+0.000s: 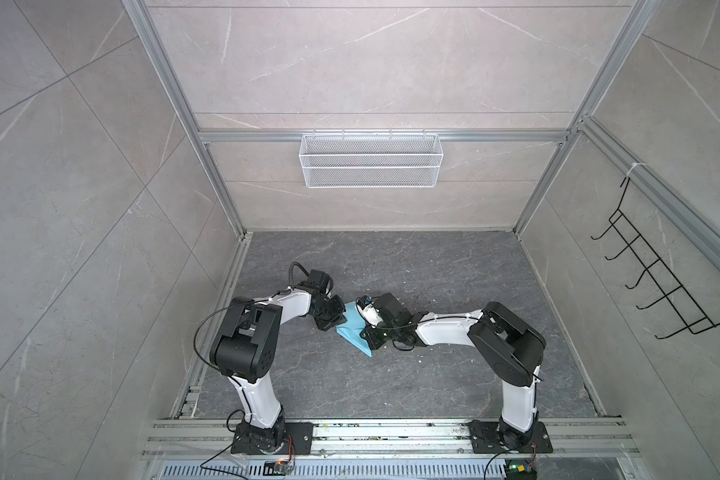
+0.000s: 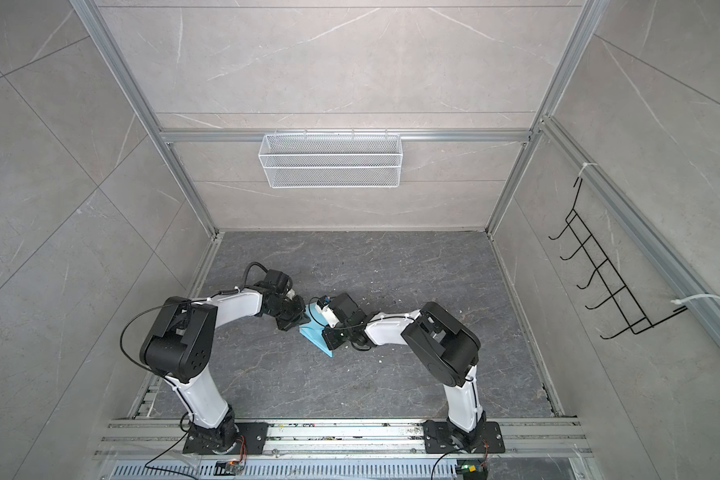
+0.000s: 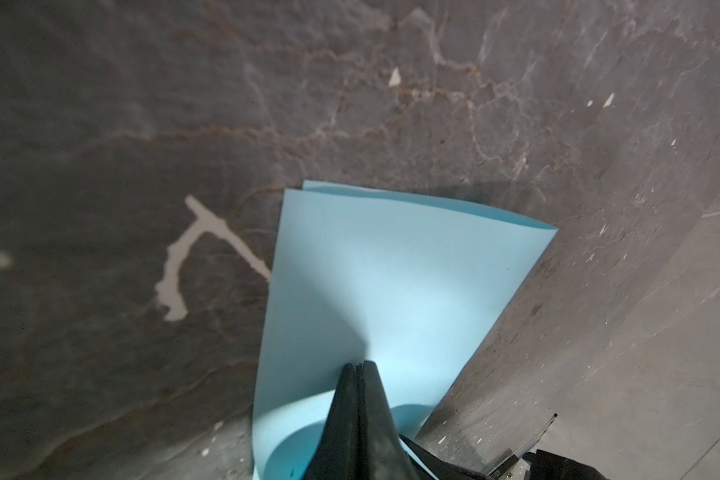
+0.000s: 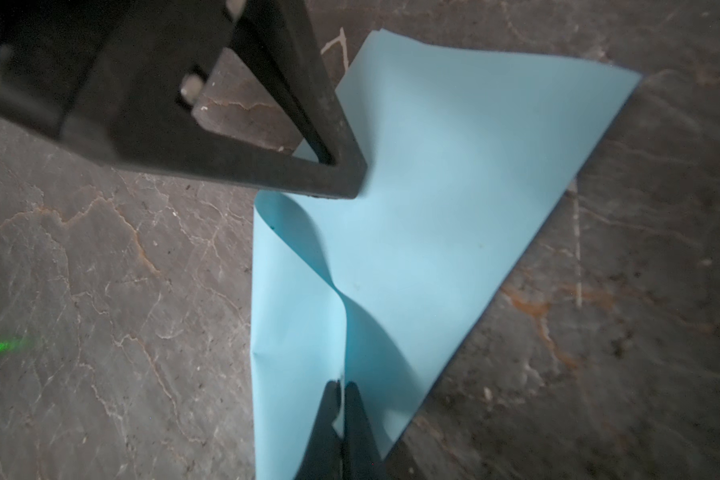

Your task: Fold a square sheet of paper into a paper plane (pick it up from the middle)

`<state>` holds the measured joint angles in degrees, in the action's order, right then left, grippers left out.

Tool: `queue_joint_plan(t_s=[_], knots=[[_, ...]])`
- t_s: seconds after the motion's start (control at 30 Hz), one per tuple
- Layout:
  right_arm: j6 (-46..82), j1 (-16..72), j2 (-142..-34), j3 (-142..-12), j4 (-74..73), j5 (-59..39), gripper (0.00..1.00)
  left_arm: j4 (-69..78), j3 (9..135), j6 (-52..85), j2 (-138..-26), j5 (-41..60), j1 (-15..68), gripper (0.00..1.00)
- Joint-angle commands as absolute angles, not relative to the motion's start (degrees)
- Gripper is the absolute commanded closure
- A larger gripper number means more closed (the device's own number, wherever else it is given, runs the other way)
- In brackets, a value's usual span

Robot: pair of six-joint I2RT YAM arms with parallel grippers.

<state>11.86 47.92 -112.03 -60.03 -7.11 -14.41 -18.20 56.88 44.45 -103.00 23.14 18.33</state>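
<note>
Position: the square sheet of paper, loosely doubled over, sits at desk centre, long axis running 11 to 5 o'clock in both top views. Left pincer, shut, presses down on its upper-left part. Right pincer pinches the 3 o'clock edge, apparently both layers. Both arms are equally near.

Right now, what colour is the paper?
The paper is plain light blue, with no pattern; it shows best in the right wrist view.

Dark veined stone tabletop with small white flecks.
</note>
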Motion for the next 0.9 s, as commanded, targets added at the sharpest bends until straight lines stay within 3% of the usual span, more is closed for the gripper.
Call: queue_joint_plan(t_s=[0.0, 0.17, 0.43, 0.87], knots=[[12.3, 47.38, -112.89, -60.21, -2.87, -13.01, 1.0, -20.68, 58.53, 42.79, -101.34, 23.77, 18.36, 0.95], [12.59, 47.45, -113.63, -60.13, -2.66, -13.31, 1.0, -16.11, 55.93, 45.27, -94.02, 27.06, 18.33, 0.89], [12.7, 47.38, -114.65, -61.12, -1.94, -13.7, 1.0, -0.69, 39.79, 54.37, -84.7, 31.38, 20.73, 0.87], [12.74, 47.38, -115.14, -61.63, -1.14, -13.88, 1.0, 3.71, 35.17, 54.82, -87.92, 29.68, 23.27, 0.9]])
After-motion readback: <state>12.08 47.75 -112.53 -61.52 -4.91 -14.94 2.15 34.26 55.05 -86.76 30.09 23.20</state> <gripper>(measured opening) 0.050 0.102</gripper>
